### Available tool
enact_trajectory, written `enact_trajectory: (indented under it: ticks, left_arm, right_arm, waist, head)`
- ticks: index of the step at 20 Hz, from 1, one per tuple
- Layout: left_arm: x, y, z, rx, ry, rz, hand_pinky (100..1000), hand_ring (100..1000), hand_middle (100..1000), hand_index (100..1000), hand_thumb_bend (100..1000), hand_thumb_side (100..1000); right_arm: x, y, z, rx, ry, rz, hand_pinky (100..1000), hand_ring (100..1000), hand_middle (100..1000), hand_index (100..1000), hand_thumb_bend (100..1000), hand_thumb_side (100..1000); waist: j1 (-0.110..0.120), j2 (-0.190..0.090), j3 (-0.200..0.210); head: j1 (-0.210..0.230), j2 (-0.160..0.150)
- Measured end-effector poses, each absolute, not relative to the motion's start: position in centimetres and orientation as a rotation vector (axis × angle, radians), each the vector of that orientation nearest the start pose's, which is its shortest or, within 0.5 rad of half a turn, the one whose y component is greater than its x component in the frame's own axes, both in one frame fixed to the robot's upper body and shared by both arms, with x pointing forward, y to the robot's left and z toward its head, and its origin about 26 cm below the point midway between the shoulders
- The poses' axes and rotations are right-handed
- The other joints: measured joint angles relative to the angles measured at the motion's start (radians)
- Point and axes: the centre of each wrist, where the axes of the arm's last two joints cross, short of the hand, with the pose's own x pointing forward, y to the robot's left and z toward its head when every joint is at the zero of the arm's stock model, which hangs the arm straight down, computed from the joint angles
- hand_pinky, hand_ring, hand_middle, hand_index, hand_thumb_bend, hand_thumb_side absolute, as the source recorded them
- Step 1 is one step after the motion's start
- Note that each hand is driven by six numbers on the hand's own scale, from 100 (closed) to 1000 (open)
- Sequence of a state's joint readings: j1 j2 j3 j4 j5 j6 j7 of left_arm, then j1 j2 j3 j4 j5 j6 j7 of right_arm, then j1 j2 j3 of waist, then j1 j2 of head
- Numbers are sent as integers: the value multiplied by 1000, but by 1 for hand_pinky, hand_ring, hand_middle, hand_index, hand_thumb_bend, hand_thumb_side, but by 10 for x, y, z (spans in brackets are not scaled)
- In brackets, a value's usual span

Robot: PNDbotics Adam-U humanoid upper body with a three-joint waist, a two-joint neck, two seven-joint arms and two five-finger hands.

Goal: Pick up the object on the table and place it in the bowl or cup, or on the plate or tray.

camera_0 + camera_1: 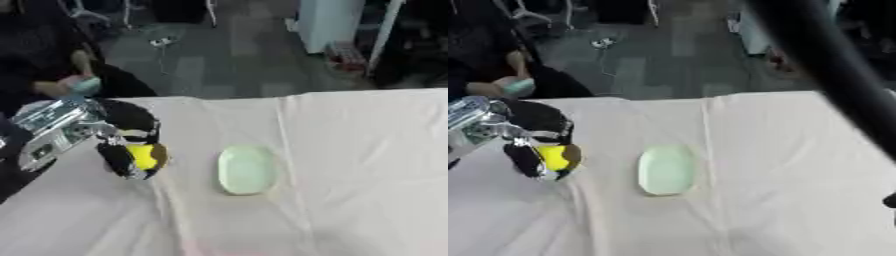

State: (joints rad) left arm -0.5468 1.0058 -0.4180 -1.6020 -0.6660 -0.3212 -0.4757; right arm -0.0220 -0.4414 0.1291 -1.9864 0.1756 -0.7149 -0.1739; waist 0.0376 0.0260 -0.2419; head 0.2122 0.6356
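Holding: left hand point(131, 150), fingers curled round a yellow object point(145, 156) above the white tablecloth point(350, 200)
Plate: pale green rounded square plate point(247, 170), right of the hand, apart

A pale cream cloth, creased in long folds, covers the bench point(350, 165). Beyond its far edge lies a grey tiled floor point(227, 55) with a thin cable point(162, 55) trailing across it. A white cabinet point(328, 22) stands at the back right.
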Motion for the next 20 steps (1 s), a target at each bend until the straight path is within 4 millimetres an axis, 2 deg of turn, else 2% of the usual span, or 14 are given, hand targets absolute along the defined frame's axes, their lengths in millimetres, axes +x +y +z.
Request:
enact_trajectory:
  ticks: [6,7,8,11,16,20]
  left_arm:
    - [372,326,212,921,-1423,-2089,100,100,118,293,100,554]
    - [375,324,210,923,-1450,-2086,100,100,120,295,100,575]
    - [377,322,209,923,-1478,-2087,100,100,120,295,100,557]
    - [384,316,202,905,-1551,-2091,100,100,127,302,100,569]
    - [394,303,194,853,-1649,-2108,100,100,139,313,100,584]
    - [397,298,188,818,-1686,-2106,100,100,156,329,100,607]
  right_arm:
    - [270,-271,130,131,3418,-753,217,493,571,337,219,1000]
    - [271,-270,132,118,3413,-753,218,493,571,339,211,1000]
    - [272,-270,134,107,3408,-758,218,493,571,338,220,1000]
    - [274,-271,140,75,3392,-775,219,494,570,340,220,1000]
    - [280,-272,151,26,3363,-792,221,494,570,346,222,999]
    - [283,-273,159,-5,3350,-792,221,494,570,350,223,998]
  waist:
    - [9,8,-29]
    - [11,8,-34]
    - [13,10,-39]
    - [23,15,-51]
    - [41,24,-77]
    - [50,28,-89]
  head:
    - [25,-8]
    - [29,-8]
    - [34,-8]
    - [45,-9]
    - [80,-35]
    - [99,-40]
